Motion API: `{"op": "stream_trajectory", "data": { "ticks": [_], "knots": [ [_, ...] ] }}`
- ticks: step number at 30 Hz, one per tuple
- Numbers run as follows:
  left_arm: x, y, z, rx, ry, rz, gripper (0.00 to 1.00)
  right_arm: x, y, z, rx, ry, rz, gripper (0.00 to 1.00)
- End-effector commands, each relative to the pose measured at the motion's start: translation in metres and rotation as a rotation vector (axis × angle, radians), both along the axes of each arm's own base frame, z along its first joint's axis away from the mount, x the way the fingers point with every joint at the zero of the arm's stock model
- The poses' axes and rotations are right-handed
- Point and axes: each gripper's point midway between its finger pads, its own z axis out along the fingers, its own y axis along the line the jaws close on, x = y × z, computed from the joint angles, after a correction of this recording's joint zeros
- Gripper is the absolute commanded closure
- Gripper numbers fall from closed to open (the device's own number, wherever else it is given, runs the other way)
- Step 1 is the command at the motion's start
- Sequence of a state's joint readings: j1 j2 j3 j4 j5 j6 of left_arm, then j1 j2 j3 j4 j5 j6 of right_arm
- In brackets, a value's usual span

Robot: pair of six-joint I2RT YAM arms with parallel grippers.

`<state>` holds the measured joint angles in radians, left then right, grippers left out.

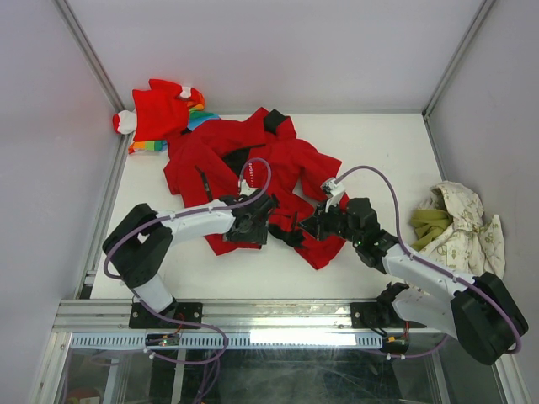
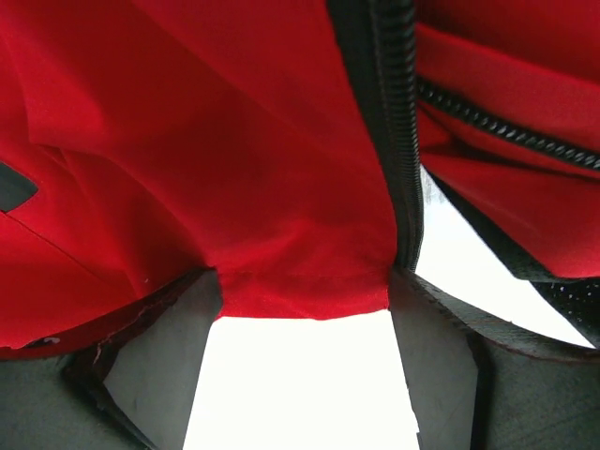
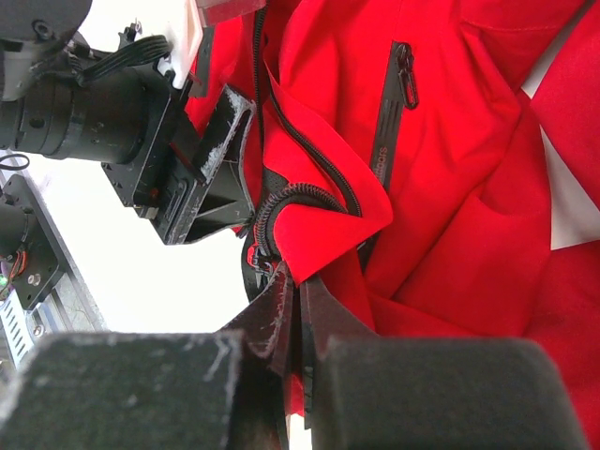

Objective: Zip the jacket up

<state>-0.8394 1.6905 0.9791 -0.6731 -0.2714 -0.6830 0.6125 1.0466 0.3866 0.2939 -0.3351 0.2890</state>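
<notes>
The red jacket lies crumpled and open in the middle of the table, dark collar at the far end. My left gripper is at its near hem, jaws wide apart; in the left wrist view the red hem spans between the fingers, with the dark zipper running up by the right finger. My right gripper is shut on the jacket's red edge beside the curled lower end of the zipper. The left gripper shows close beside it.
A smaller red garment with rainbow stripes lies in the far left corner. A cream and olive cloth lies at the right edge. Frame posts and walls surround the table. A zipped pocket sits on the jacket front.
</notes>
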Motion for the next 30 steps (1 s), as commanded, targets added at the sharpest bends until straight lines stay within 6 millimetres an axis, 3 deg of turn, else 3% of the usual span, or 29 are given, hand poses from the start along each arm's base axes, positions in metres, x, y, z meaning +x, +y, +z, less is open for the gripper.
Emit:
{"op": "stream_trajectory", "data": {
  "ticks": [1, 6, 16, 22, 30],
  "knots": [
    [-0.034, 0.025, -0.078, 0.135, 0.138, 0.03, 0.29, 0.006, 0.005, 0.017, 0.037, -0.056, 0.006, 1.0],
    [-0.029, 0.026, -0.071, 0.134, 0.101, 0.037, 0.53, 0.006, 0.005, 0.016, 0.034, -0.054, 0.006, 1.0],
    [-0.006, -0.01, 0.006, -0.174, -0.115, 0.017, 0.99, 0.005, 0.011, 0.024, 0.064, -0.04, 0.025, 1.0],
    [0.0, -0.037, 0.077, -0.485, -0.282, -0.019, 1.0, 0.005, 0.017, 0.036, 0.084, -0.025, 0.043, 1.0],
    [-0.003, -0.051, 0.163, -0.873, -0.494, -0.038, 1.0, -0.007, 0.029, 0.063, 0.135, -0.003, 0.135, 1.0]
  ]
}}
